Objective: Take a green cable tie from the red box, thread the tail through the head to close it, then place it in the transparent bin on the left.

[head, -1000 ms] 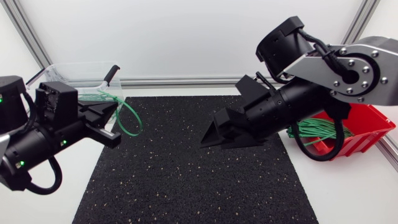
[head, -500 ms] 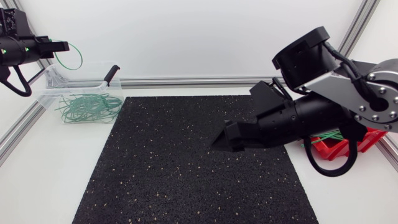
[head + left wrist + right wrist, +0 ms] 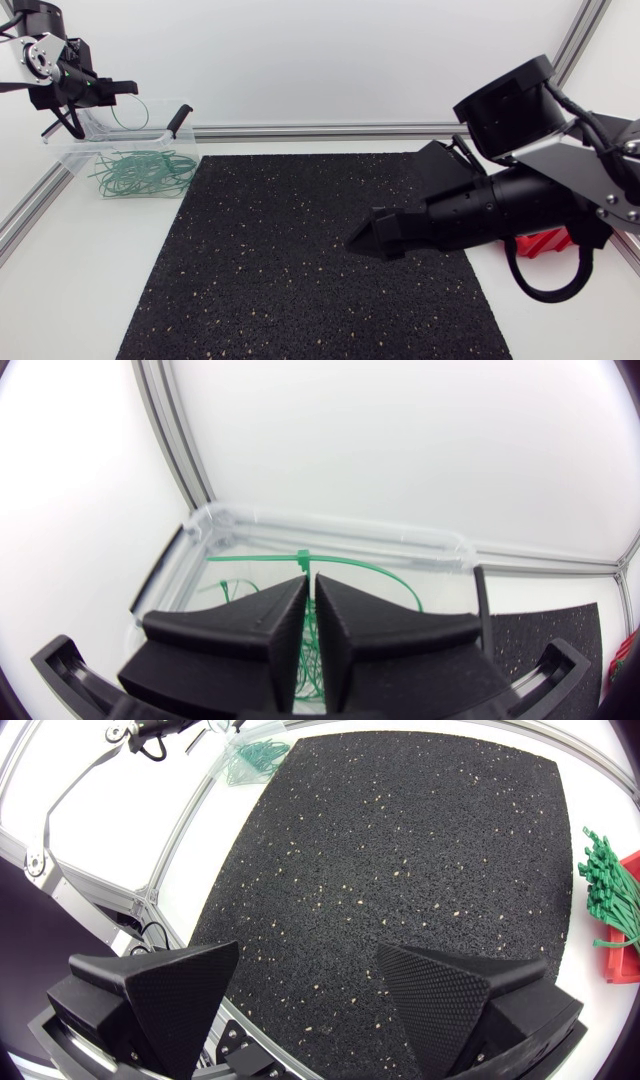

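While the left tool (image 3: 311, 585) pinches a green cable tie (image 3: 302, 558) over the transparent bin (image 3: 68, 160), the right tool (image 3: 307, 982) gapes empty.

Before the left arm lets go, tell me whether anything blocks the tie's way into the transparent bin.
Nothing visible does: the left gripper holds the looped cable tie over the open bin, where other ties lie.
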Controlling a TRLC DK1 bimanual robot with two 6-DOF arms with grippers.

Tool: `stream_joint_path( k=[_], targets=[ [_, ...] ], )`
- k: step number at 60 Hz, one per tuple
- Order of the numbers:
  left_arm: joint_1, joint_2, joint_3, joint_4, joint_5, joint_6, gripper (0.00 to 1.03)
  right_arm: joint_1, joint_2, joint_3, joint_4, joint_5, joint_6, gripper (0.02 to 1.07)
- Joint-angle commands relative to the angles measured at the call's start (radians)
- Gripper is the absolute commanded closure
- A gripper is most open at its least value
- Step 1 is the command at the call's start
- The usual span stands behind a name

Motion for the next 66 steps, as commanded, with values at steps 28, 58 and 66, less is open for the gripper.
stream_joint_path(
  k=[28, 58, 66],
  targets=[
    [-0.069, -0.295, -0.243, -0.029, -0.015, -0.006, 0.03, -0.145, -0.157, -0.071, -0.003, 0.04, -0.104, 0.06],
    [-0.131, -0.661, -0.701, 0.115, -0.015, -0.009, 0.03, -0.425, -0.405, -0.312, 0.165, 0.232, -0.345, 0.06],
    [-0.145, -0.751, -0.81, 0.144, -0.015, -0.004, 0.03, -0.463, -0.494, -0.355, 0.168, 0.269, -0.368, 0.06]
  ],
)
